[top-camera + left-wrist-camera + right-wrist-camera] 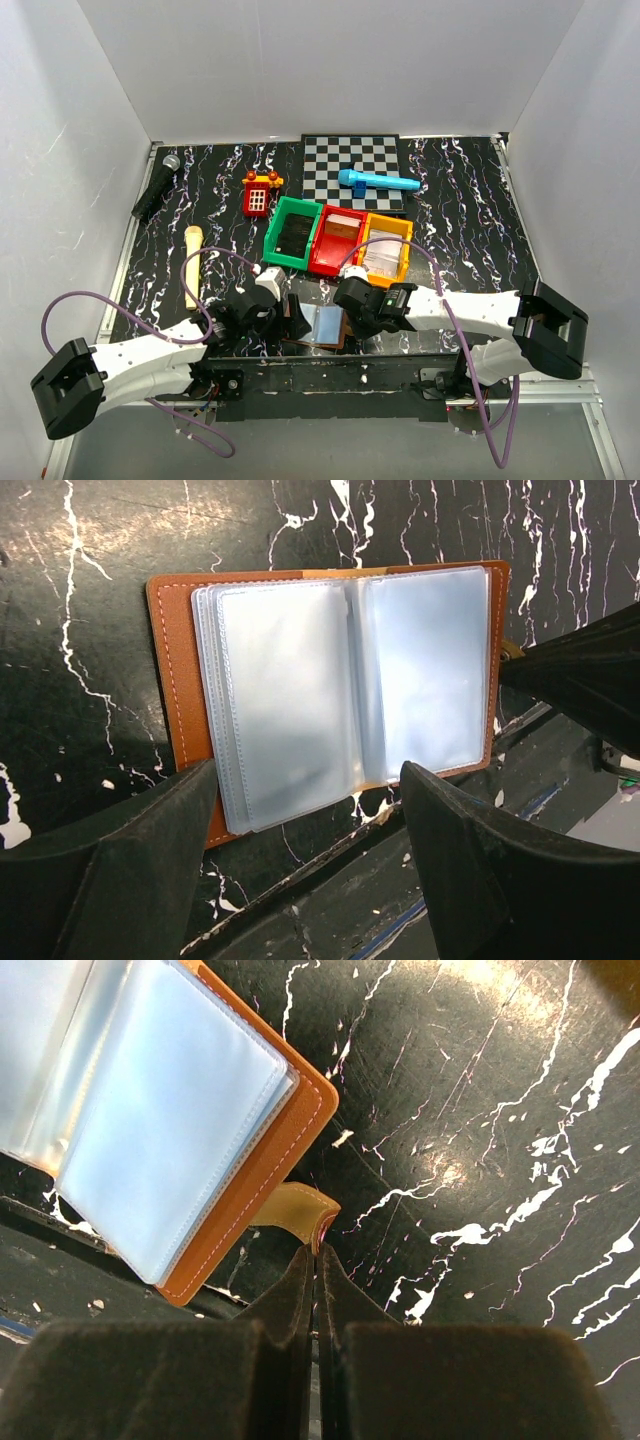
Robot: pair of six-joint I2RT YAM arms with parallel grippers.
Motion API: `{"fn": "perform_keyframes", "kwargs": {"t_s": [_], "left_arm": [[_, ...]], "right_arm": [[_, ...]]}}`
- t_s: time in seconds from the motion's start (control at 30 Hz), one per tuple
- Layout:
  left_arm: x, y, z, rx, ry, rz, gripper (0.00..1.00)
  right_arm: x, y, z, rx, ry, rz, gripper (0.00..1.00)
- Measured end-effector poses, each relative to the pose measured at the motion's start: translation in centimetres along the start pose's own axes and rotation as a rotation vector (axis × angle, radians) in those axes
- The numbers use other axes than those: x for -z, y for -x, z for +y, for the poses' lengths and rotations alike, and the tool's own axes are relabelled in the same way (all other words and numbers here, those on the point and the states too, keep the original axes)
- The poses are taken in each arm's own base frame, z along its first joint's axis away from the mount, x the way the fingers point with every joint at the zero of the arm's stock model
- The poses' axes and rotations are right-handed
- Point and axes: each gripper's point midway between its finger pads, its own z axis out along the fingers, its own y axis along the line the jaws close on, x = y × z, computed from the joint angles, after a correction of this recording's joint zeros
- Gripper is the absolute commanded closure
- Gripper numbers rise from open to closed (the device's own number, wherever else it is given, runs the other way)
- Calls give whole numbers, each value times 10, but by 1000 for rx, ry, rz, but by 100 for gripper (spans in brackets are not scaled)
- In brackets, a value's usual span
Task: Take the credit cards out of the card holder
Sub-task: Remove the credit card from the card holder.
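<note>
The card holder (318, 325) lies open near the table's front edge, brown cover down, pale blue sleeves (340, 690) fanned upward. No credit cards can be made out inside the glossy sleeves. My left gripper (308, 780) is open, its fingers (150, 860) straddling the holder's near edge with nothing between them. My right gripper (318, 1250) is shut on the holder's tan strap (295, 1210), which sticks out from the card holder (270, 1150) on its right side. In the top view the left gripper (292, 315) and right gripper (352, 303) flank the holder.
Green (292, 232), red (335, 240) and orange (385, 248) bins stand in a row behind the holder; pale flat pieces lie in the red and orange ones. A checkerboard (350, 160), blue toy (378, 182), red toy (260, 193), black microphone (157, 187) and wooden stick (192, 265) lie further off.
</note>
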Motion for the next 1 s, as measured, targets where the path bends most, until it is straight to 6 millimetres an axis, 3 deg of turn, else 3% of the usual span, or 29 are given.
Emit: {"fn": "perform_keyframes", "kwargs": {"t_s": [1.0], "left_arm": [[5,8,-59,-88,-293,4,29]], "right_arm": [[-1,-2,0,13,0,9,99]]}}
